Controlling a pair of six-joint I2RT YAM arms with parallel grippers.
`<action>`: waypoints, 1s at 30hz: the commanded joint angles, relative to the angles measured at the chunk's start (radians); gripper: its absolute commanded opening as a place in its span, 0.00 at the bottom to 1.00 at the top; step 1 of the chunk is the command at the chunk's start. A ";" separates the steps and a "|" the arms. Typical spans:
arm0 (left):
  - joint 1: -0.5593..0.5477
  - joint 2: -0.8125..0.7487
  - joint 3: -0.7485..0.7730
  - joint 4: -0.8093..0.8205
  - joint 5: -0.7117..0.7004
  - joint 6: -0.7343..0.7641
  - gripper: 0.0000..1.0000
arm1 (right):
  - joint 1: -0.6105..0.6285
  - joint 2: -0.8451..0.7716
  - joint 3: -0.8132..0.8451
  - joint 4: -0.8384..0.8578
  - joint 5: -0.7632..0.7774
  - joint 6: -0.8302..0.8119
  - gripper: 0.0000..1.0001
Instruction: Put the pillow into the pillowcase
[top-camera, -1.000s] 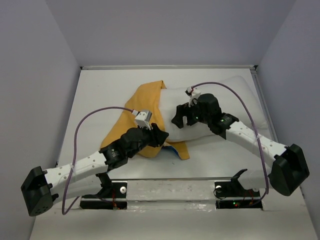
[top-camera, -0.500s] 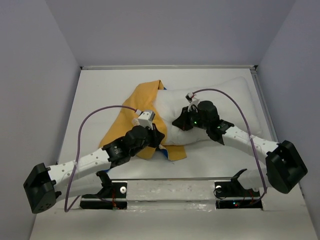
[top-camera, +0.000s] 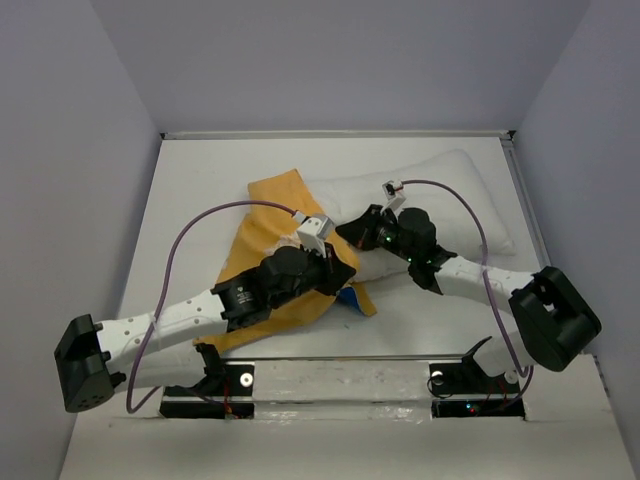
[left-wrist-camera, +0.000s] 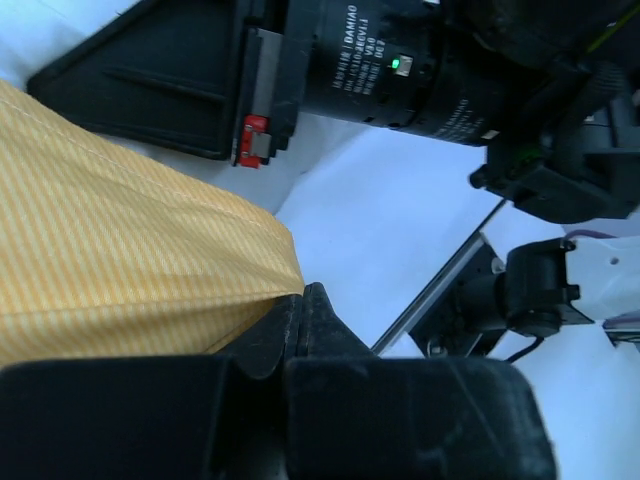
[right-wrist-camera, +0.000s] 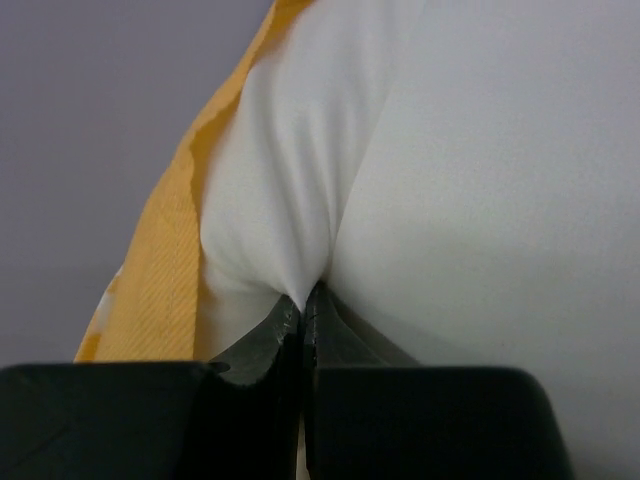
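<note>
Pillow (top-camera: 440, 190) lay right of pillowcase (top-camera: 265, 215) mouth, long axis across bench (top-camera: 200, 170). Right gripper (right-wrist-camera: 305, 300) pinched pillow fabric; left gripper (left-wrist-camera: 300, 298) pinched pillowcase hem.

Your left arm (top-camera: 190, 315) lay stretched low from the lower left of the top view toward centre frame. Your left gripper (top-camera: 340, 272) had its jaws pressed together on a fold of the pillowcase (left-wrist-camera: 120, 270). Your right arm (top-camera: 480, 280) ran from the lower right toward centre, forearm low. Your right gripper (right-wrist-camera: 305, 300) was pinched tight on a pleat of the pillow (right-wrist-camera: 450, 150). The two grippers sat near each other at centre frame.
</note>
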 joint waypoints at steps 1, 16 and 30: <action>-0.030 -0.087 0.068 0.265 0.168 -0.035 0.00 | 0.031 0.013 0.010 0.252 0.070 0.130 0.00; 0.191 -0.001 0.242 -0.013 -0.005 0.072 0.99 | 0.083 -0.088 -0.254 0.214 0.174 0.098 0.00; 0.554 0.155 0.180 -0.072 -0.144 0.117 0.85 | 0.083 -0.119 -0.263 0.124 0.176 0.015 0.00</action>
